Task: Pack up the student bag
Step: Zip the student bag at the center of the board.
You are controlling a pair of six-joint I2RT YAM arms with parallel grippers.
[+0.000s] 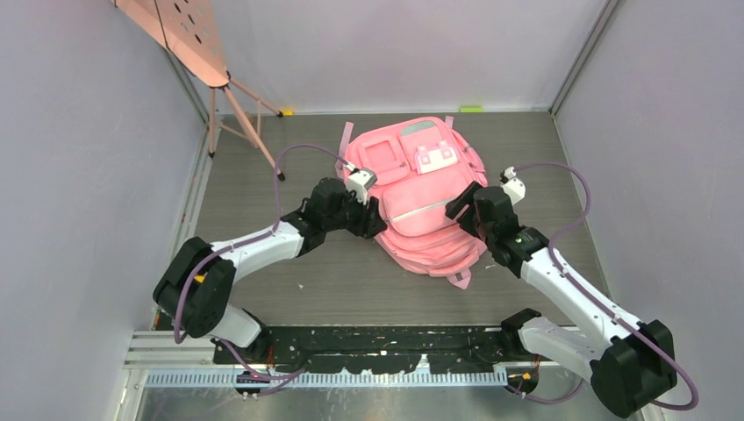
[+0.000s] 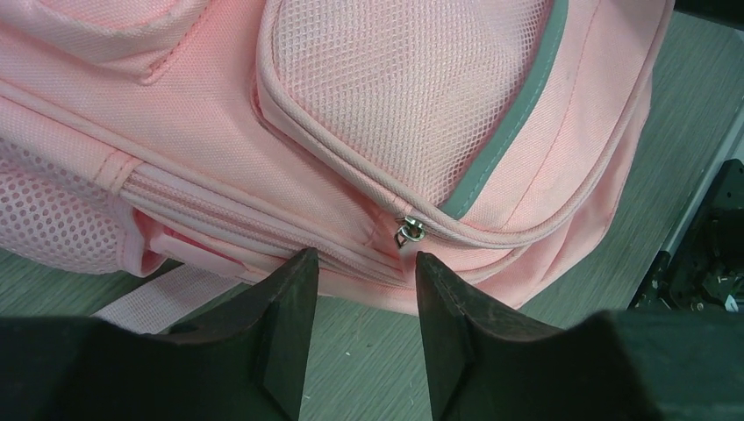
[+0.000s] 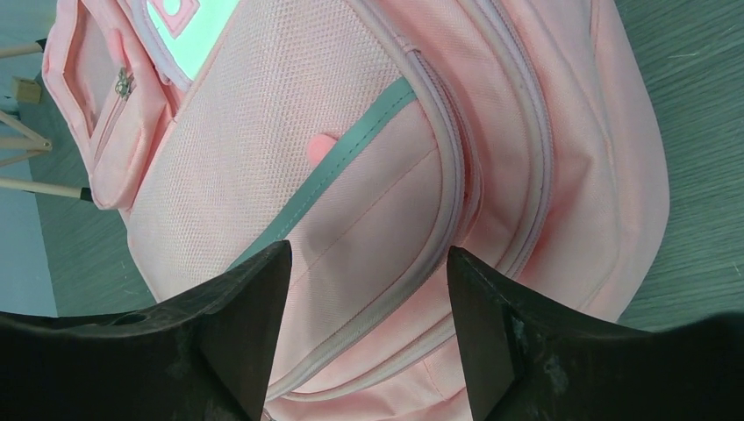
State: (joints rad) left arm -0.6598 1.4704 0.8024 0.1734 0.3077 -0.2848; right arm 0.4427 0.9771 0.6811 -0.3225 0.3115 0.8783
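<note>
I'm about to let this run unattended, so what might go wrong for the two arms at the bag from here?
The zipper pull is tiny and lies just beyond the open left tool; closing might pinch only fabric. The right tool is open too, so nothing grips the student bag; a tug on the zipper may drag it across the table.

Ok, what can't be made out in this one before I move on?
Inside of the student bag: its own fabric hides it in every view.
The pink stand: top view, cut off by the top edge.
Markings on the white patches: top view, too small.
Whether the left gripper or right gripper touches the bag: wrist views, the fingertips block the contact.
</note>
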